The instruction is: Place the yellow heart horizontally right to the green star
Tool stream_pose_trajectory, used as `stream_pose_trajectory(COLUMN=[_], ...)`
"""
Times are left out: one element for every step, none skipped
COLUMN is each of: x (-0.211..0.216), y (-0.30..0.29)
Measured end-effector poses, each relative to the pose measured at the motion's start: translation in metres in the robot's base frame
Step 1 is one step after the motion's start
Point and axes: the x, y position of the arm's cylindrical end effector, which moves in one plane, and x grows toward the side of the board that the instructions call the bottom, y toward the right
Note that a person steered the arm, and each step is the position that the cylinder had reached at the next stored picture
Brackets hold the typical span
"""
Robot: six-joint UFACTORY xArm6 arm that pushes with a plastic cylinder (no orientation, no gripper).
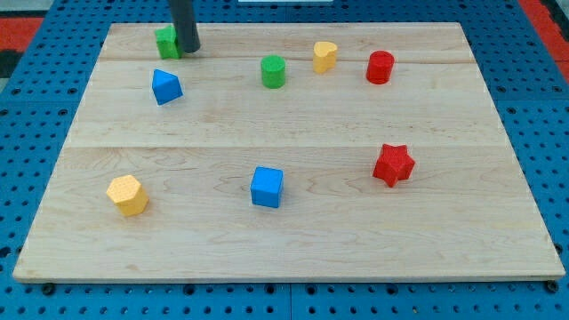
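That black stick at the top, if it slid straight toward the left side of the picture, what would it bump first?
My tip sits right beside the green star, on its right and apparently touching. Sliding left, it would push that block first; nothing else lies further along that line on the board.

views: one | angle: high, tilted down from the bottom edge | range: whole board fits | mount: probably fixed

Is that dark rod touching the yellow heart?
No. My tip sits beside the green star at the view's top left; the yellow heart lies well to the right.
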Motion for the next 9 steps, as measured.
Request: stream_pose_trajectory(x=[-0.007, -0.017, -0.046, -0.011, 0.016, 0.032, 0.048, 0.060, 0.042], y=[0.085, 0.141, 0.208, 0.228, 0.220, 0.213, 0.172, 0.157, 0.165])
